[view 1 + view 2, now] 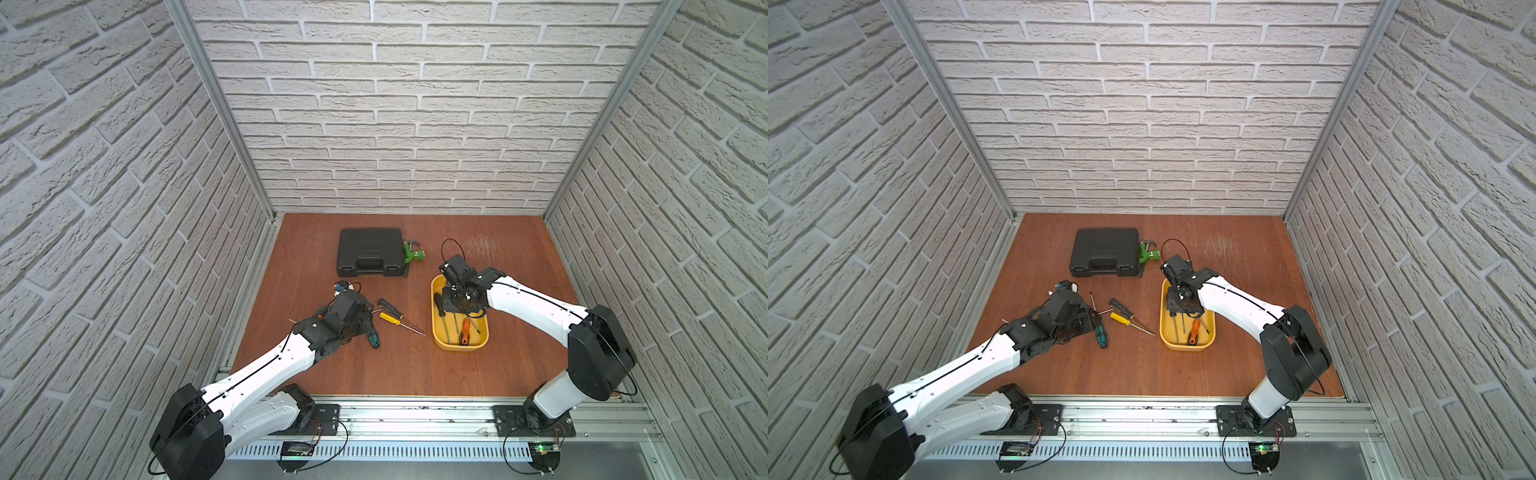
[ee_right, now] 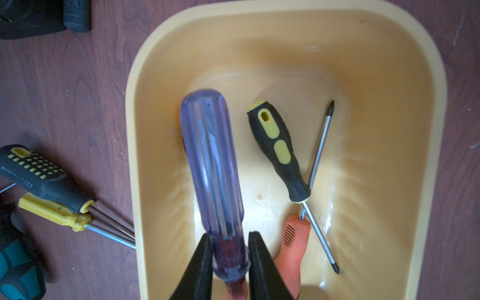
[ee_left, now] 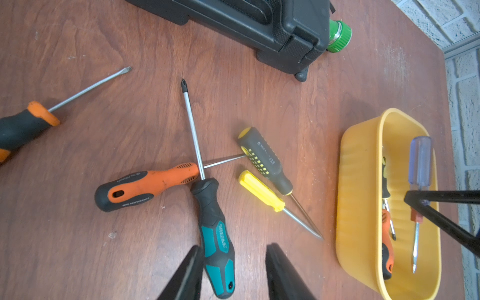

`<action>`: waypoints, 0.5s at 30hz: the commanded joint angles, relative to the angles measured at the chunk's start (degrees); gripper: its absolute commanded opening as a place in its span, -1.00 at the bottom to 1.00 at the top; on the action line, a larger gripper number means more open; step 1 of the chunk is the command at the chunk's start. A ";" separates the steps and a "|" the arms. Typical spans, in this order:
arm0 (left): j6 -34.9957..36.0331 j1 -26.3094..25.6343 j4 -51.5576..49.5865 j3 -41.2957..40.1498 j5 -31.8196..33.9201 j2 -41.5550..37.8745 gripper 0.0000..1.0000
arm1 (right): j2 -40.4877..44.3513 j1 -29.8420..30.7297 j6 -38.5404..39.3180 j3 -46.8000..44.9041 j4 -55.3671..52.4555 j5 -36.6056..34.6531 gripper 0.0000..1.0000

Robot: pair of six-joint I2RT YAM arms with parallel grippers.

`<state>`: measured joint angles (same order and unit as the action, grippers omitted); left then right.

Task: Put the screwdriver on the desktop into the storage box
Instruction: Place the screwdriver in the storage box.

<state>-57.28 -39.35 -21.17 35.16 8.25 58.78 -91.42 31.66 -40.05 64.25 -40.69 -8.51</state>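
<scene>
Left tool (image 3: 233, 272) stands open astride the teal driver (image 3: 217, 241) on the counter (image 3: 78, 246). Its handle sits nearer one finger (image 3: 188, 275), so closing may skid it against the orange driver (image 3: 145, 184). Farther on, right tool (image 2: 228, 259) clamps the blue driver (image 2: 213, 161) over the box (image 2: 389, 65); released tilted, it could catch the rim.

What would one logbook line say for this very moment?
right jaws: shut on blue-handled screwdriver, over storage box | left jaws: open over teal-handled screwdriver on desktop | in box: black-yellow screwdriver, orange screwdriver
</scene>
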 commanded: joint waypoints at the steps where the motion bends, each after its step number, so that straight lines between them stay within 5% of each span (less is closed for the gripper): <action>1: -0.23 0.45 1.57 -1.14 -0.14 0.05 -0.12 | 0.32 -0.32 0.51 -0.53 1.33 -0.09 -0.77; 15: -0.12 0.49 1.56 -1.06 -0.16 -0.16 -0.12 | 0.89 -0.30 0.68 -0.53 1.10 -0.61 -0.35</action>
<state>-57.28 -39.35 -21.02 34.81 8.23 58.78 -91.42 31.64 -40.01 64.25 -40.49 -8.54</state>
